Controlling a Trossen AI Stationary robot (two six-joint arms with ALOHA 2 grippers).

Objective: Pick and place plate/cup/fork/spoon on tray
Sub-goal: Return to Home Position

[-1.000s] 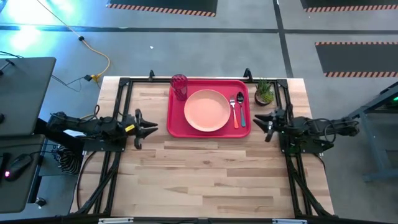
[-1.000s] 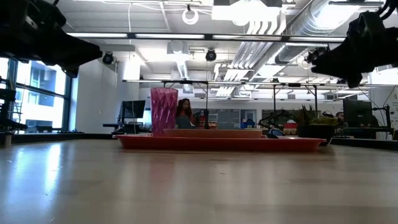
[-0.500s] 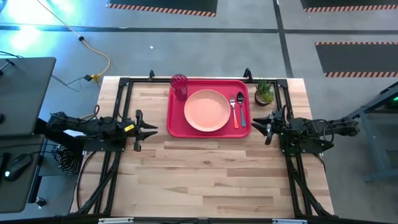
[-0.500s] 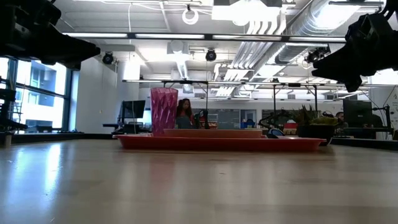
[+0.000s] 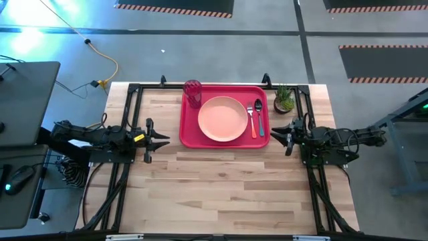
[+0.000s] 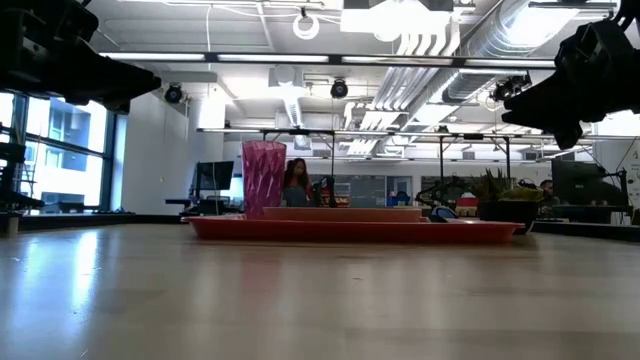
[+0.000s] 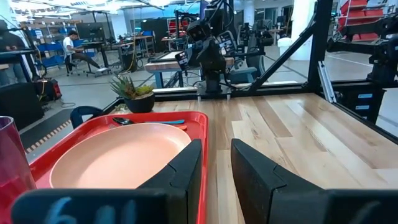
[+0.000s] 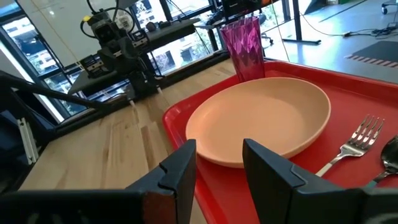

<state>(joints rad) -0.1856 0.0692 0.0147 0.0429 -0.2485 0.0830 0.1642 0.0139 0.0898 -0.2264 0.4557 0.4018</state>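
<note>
Both arms have barely moved over the last second and now sit level with each other over the table's side edges, the left claw (image 5: 162,139) and the right claw (image 5: 279,136) each with its fingers parted and nothing between them. Nearest the front, the pale butcher-block table (image 5: 221,187) runs bare, its planks lying lengthwise between the black frame rails. Farther back, against the far edge, lies the red tray (image 5: 190,139). On it the salmon plate (image 5: 222,119) sits flat in the middle, the ribbed pink cup (image 5: 193,92) stands upright in the far left corner just beside the plate, and the fork (image 5: 252,122) and spoon (image 5: 259,115) lie side by side along the right side, the fork next to the plate and the spoon outside it, bowl and tines pointing away. Just off the tray's far right corner stands a small potted plant (image 5: 284,100). Beyond the table the grey floor (image 5: 267,47) carries hazard-striped tape (image 5: 175,8) and a yellow cable (image 5: 107,63). From table height the room behind shows tall windows (image 6: 60,150), white ceiling ducts (image 6: 520,40) and, small and hard to read, what seems to be a person (image 6: 297,180) sitting at a desk.
</note>
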